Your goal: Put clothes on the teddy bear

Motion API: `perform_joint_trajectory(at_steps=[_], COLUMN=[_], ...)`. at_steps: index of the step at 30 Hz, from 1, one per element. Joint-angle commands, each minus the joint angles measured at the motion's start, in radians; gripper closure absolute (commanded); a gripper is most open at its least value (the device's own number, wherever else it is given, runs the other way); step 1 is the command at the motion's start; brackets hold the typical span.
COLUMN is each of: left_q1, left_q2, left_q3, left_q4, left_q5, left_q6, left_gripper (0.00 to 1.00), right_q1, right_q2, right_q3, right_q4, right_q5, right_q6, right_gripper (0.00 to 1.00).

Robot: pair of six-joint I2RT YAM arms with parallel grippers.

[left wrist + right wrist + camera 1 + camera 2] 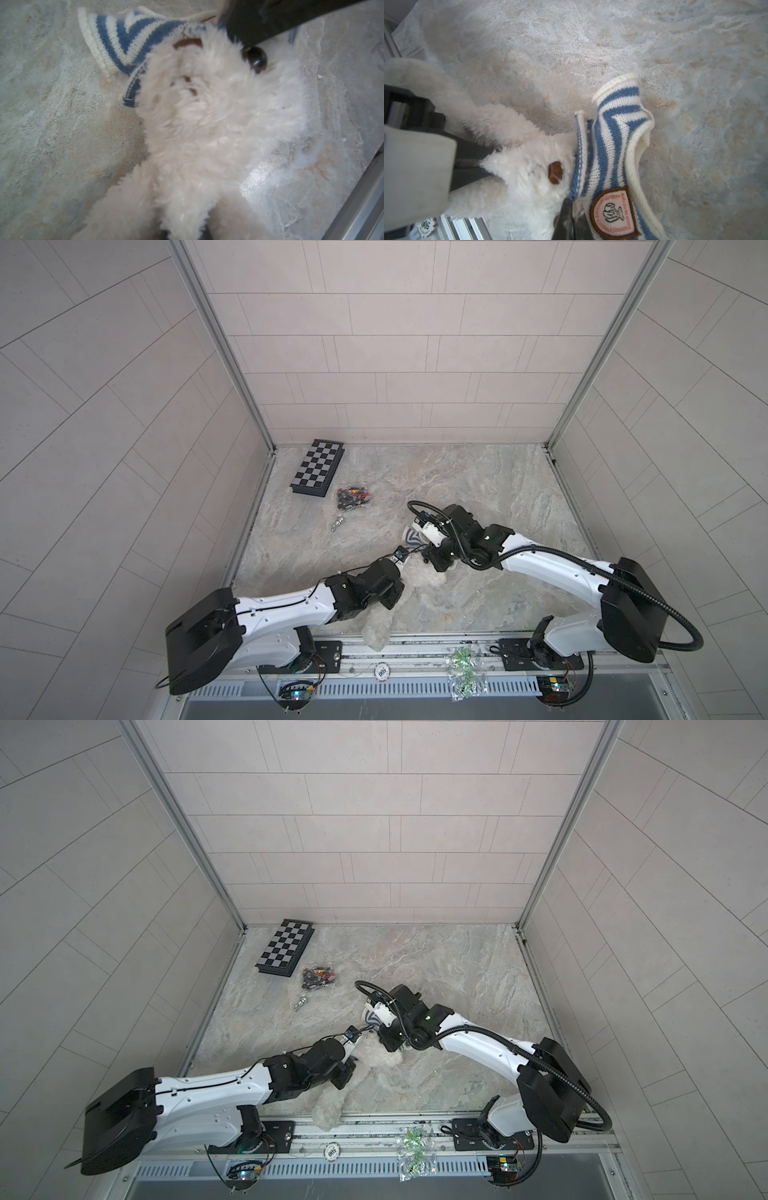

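Note:
The teddy bear (419, 578) (374, 1058), fluffy and white, lies on the marble tabletop near the front middle, one leg (376, 630) over the front rail. A blue-and-white striped shirt (411, 537) (612, 141) with a round badge (611, 214) is bunched at its head, next to the brown nose (555, 172). My right gripper (436, 562) (570, 224) is shut on the shirt's hem beside the badge. My left gripper (397, 593) (186, 234) is pressed down into the bear (218, 124), shut on a tuft of its fur. The fur hides most of the fingertips.
A folded chessboard (318, 468) lies at the back left, with a bag of small pieces (353, 497) and a metal piece (338, 523) in front of it. A poker chip (380, 672) and a clear bag with green bits (465, 672) sit on the front rail.

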Motion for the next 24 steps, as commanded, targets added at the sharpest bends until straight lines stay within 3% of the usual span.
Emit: perform_joint_trajectory(at_steps=[1,8,18,24], left_q1=[0.011,-0.022,-0.128,-0.146], left_q2=[0.031,-0.063,-0.246,-0.304], left_q3=[-0.010,-0.134,-0.225,-0.226], left_q4=[0.044,0.277,0.464,0.576], left_q5=[-0.046,-0.100,-0.365,-0.387], left_q6=[-0.031,0.000,0.167,0.285], left_gripper=[1.00,1.00,1.00,1.00], right_q1=[0.018,0.058,0.141,0.187], right_q2=[-0.029,-0.057,-0.172,-0.247], right_q3=[-0.019,-0.005,0.104,0.150], right_q4=[0.000,-0.002,-0.088,-0.112], right_q5=[-0.034,-0.022,0.073,0.147], right_q6=[0.031,0.065,0.042,0.009], right_gripper=[1.00,0.98,0.93,0.90])
